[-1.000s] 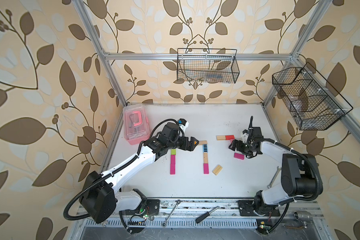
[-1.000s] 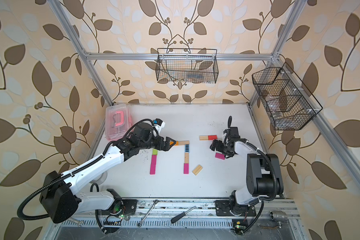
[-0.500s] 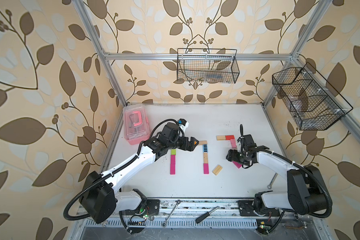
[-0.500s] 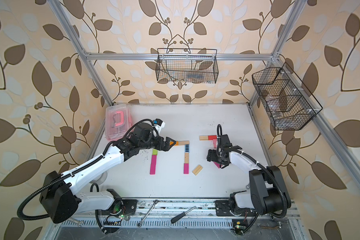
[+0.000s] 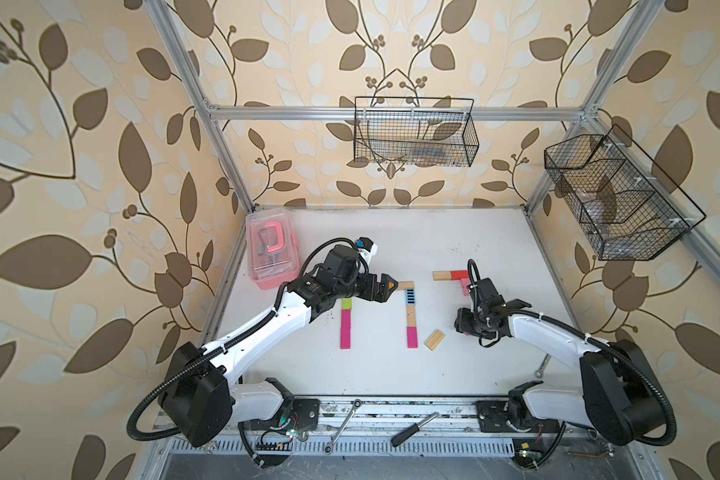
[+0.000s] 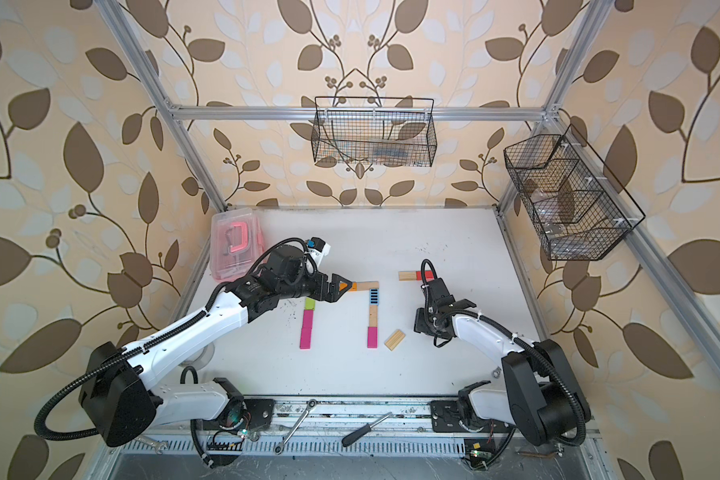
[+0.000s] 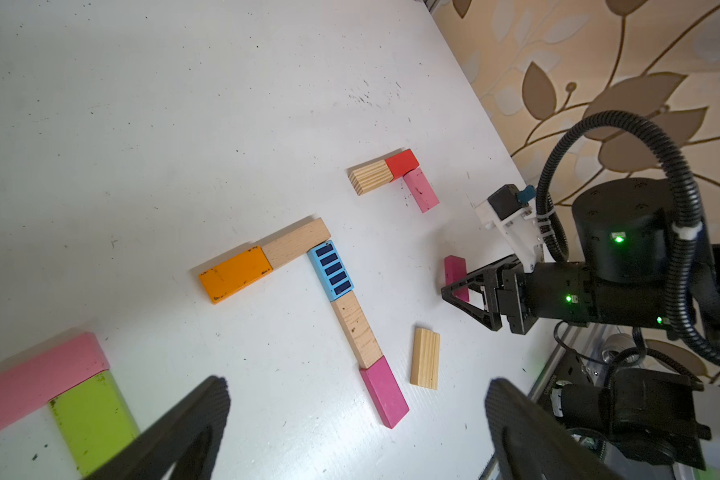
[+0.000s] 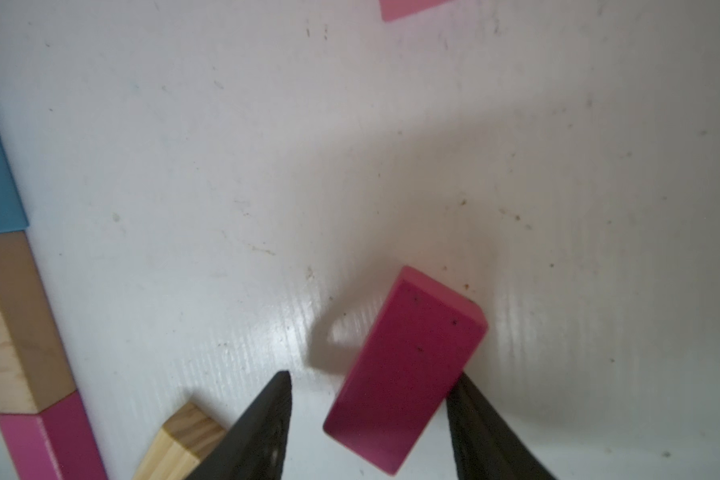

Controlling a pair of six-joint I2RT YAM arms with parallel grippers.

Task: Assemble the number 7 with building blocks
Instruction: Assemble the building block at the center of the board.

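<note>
White tabletop [image 5: 495, 249] holds a pink box [image 5: 272, 253] at far left; the left gripper [image 5: 387, 287] hangs with jaws spread wide over an orange block [image 7: 235, 274]; rightward, the right gripper [image 8: 371, 376] straddles a magenta block [image 8: 408, 353], one finger [image 8: 483, 415] touching, one apart.

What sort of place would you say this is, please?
Probably a robot test cell: a bare aluminium frame, leaf wallpaper panels, two white and black robot arms mounted at a white tabletop.
</note>
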